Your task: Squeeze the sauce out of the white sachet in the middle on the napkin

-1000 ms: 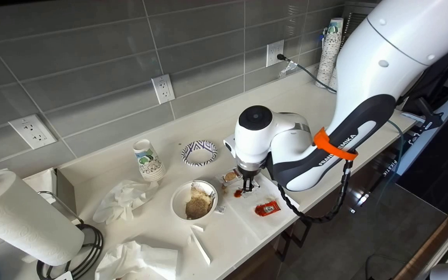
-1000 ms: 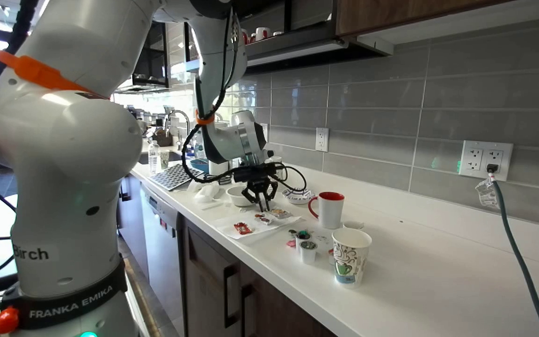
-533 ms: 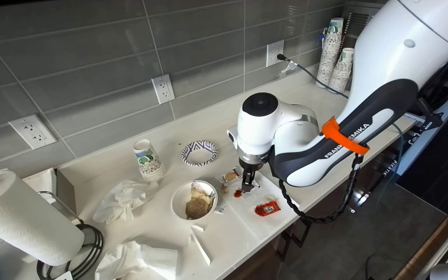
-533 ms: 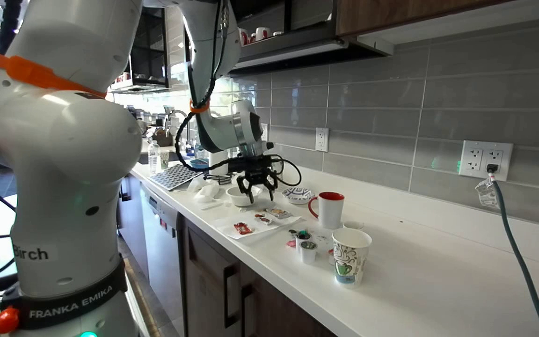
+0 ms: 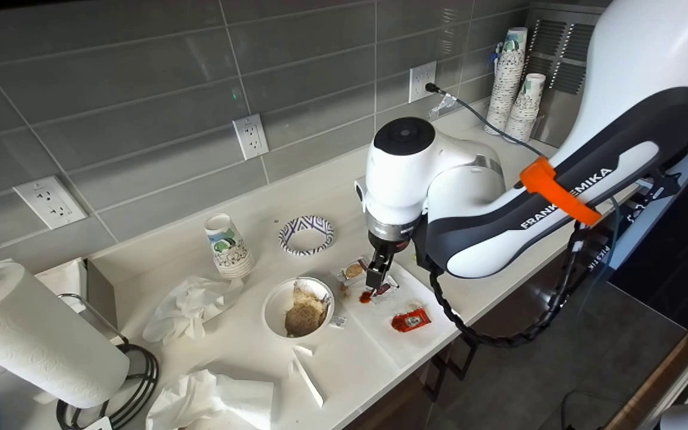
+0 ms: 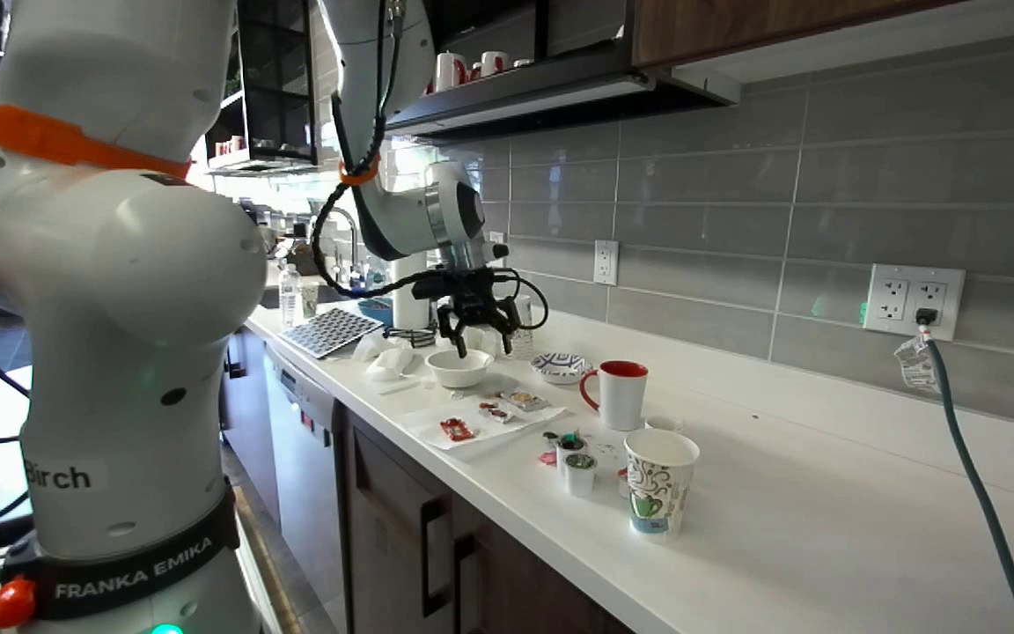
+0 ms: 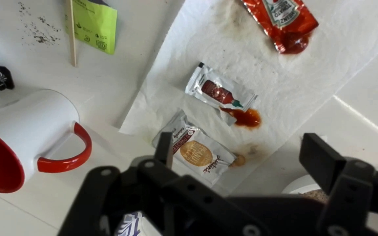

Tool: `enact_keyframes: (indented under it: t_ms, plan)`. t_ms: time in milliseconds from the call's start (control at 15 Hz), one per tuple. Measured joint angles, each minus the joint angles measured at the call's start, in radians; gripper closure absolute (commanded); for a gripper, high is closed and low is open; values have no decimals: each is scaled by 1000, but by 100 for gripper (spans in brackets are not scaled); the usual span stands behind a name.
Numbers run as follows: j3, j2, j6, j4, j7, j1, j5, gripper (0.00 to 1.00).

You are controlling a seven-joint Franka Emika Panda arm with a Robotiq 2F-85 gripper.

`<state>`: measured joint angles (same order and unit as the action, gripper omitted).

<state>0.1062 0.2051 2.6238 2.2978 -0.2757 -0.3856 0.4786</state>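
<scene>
Your tool (image 7: 241,152) hovers above the tabletop (image 6: 824,528), its two fingers (image 7: 320,160) set wide apart. In the wrist view, the white sachet (image 7: 220,90) lies flat on the napkin (image 7: 290,85), between the red packet (image 7: 284,23) and the peanut butter packet (image 7: 199,154) and apart from both. You can see dark red sauce (image 7: 249,118) pooled on the napkin, touching one end of the sachet. A glossy red blob (image 7: 295,44) sits at the end of the red packet, and a brown spot (image 7: 239,160) at the tip of the peanut butter packet, which lies at the napkin's edge. To the side of the napkin you have an upright white mug (image 7: 31,127) with a red handle, plus a green packet (image 7: 100,29) with a thin wooden stick (image 7: 73,42) across it. In an exterior view, a white bowl (image 5: 275,307) holding pale and brown contents stands just beside the napkin, near a patterned bowl (image 5: 319,224). Farther along the tabletop lie crumpled tissues (image 5: 189,310), and a paper towel roll (image 5: 39,334) stands near them.
</scene>
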Motion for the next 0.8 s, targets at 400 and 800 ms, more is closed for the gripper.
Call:
enact_keyframes:
  t_ms: [400,800]
  plan:
    - [42,-63,-73,15,-118,1,-59,0]
    - [79,-107,-115,23,-165,7,-90,0]
